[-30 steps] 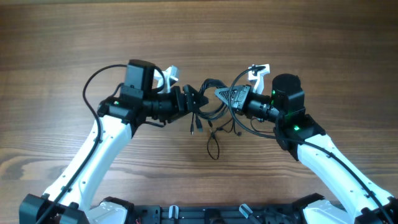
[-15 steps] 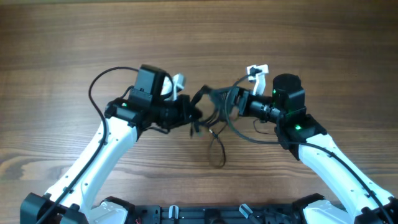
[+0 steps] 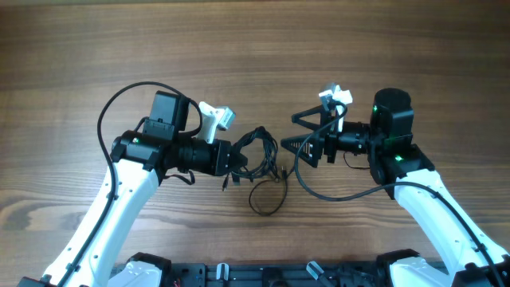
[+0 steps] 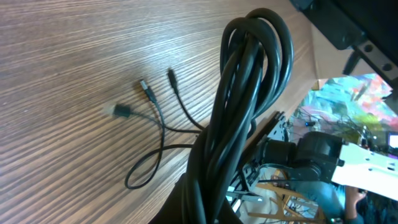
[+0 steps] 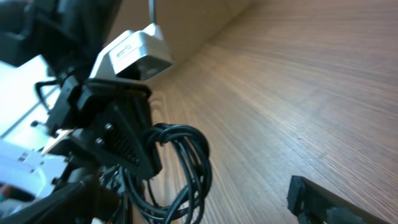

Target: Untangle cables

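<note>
The cables are a knot of thin black cords hanging from my left gripper, which is shut on them just left of the table's middle. One loop dangles in the air below the knot. In the left wrist view the bundle rises from the jaws, and loose ends with small plugs hang in the air beside it. My right gripper stands open a short way right of the knot, with nothing between its fingers. The right wrist view shows the bundle held apart from my one visible right finger.
A thicker black wire loops from the right arm to the right gripper. A similar wire arches over the left arm. Bare wooden tabletop stretches behind both arms.
The right gripper opened, let go of the knot and drew back to the right. The left gripper shut on the knot and carried it slightly left and toward the front.
</note>
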### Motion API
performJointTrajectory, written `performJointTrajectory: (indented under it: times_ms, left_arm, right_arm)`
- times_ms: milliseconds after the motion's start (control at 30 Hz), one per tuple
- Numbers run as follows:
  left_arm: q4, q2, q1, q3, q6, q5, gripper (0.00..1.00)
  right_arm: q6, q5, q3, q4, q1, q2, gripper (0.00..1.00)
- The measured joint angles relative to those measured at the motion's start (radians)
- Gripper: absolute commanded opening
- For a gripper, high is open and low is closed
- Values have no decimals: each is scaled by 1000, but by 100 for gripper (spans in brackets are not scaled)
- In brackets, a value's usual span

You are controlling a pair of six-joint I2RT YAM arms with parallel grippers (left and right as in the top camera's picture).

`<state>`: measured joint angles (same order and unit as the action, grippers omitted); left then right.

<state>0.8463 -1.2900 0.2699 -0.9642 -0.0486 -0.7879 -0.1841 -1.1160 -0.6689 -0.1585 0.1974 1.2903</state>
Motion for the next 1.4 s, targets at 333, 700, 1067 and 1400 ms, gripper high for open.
performJointTrajectory:
  times_ms: [333,700,1067,1400]
  left_arm:
    - [-146,0,0,0,-87,-72,4]
    - [-22,0,101,-1,82,-145,4]
    - [-140,-2,101,-4,-80,112,100]
    - [-211,-2,96,-4,-793,217,100]
  right_arm:
    - [13,-62,0,81,0,0,100]
    - [92,-42,0,67,119,0,8]
    - [-367,332,6,-66,155,0,5]
    - [-632,570,6,-113,154,0,4]
